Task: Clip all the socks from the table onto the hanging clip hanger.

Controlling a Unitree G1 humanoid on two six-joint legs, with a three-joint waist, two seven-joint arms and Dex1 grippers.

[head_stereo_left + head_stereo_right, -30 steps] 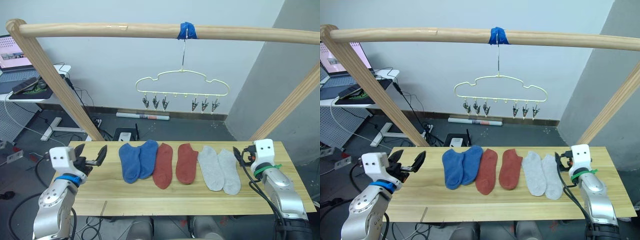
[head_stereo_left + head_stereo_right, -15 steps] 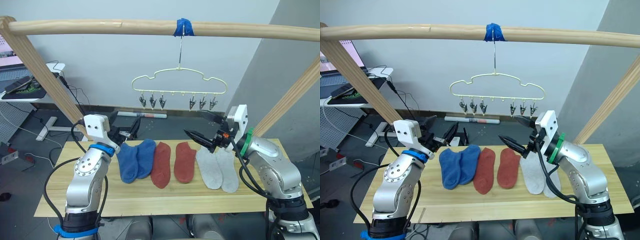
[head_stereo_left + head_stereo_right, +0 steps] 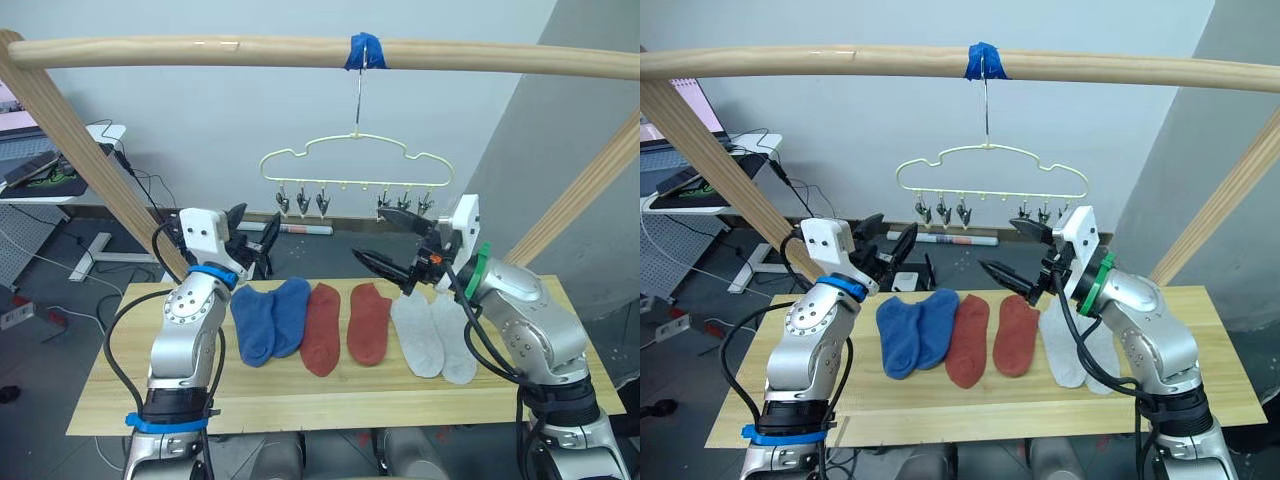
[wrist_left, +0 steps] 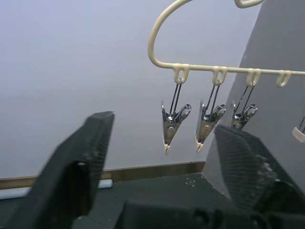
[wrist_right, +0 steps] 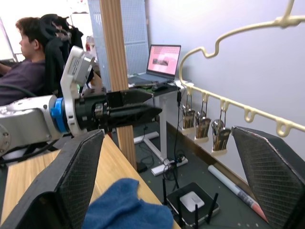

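Observation:
Six socks lie side by side on the table (image 3: 150, 400): a blue pair (image 3: 265, 318), a rust-red pair (image 3: 345, 322) and a light grey pair (image 3: 435, 335). The pale-yellow clip hanger (image 3: 355, 162) hangs from the top pole by its hook, with three metal clips (image 3: 300, 203) on its left and three clips (image 3: 405, 208) on its right, all bare. My left gripper (image 3: 255, 228) is raised, open and empty, below and left of the left clips (image 4: 171, 119). My right gripper (image 3: 390, 245) is open and empty below the right clips, above the red and grey socks.
A wooden frame surrounds the table: a top pole (image 3: 200, 50) marked with blue tape (image 3: 365, 52) and slanted side poles (image 3: 80, 150). A desk with a laptop (image 5: 162, 59) stands at the far left, and a person (image 5: 28, 52) sits there. Cables lie on the floor behind.
Both arms have risen from the table's two ends and swung inward toward the hanger. The socks have not moved. The head camera has shifted slightly.

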